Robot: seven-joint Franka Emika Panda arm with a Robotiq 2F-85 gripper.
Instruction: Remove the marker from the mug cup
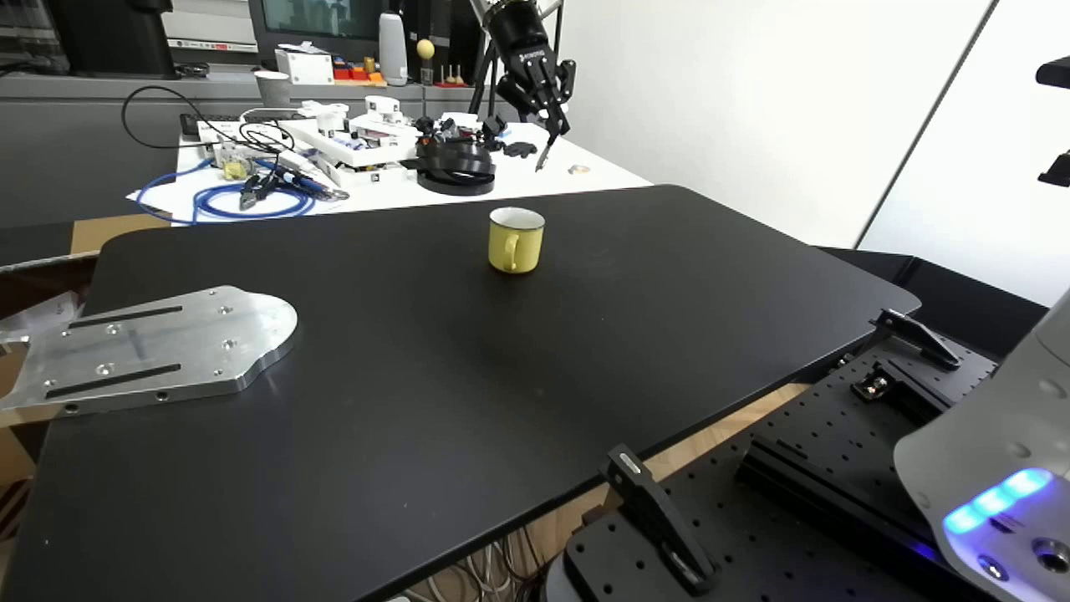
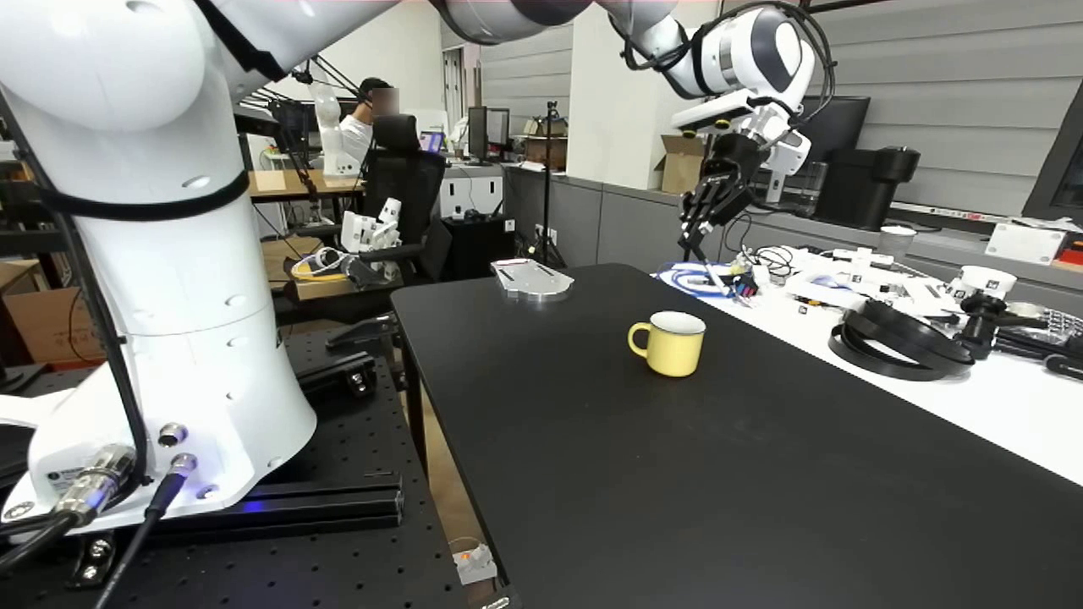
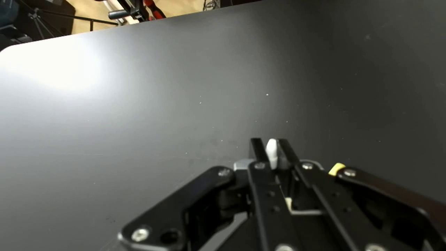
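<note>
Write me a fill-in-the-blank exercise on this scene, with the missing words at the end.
1. The outside of the mug is coloured ____.
2. In the wrist view, the marker sits ____ the fingers of the end effector, one on each side of it.
3. The marker is now ____ the mug, not inside it.
4. The metal plate rests on the tabletop, whose colour is ____.

Missing words: yellow; between; outside; black.
</note>
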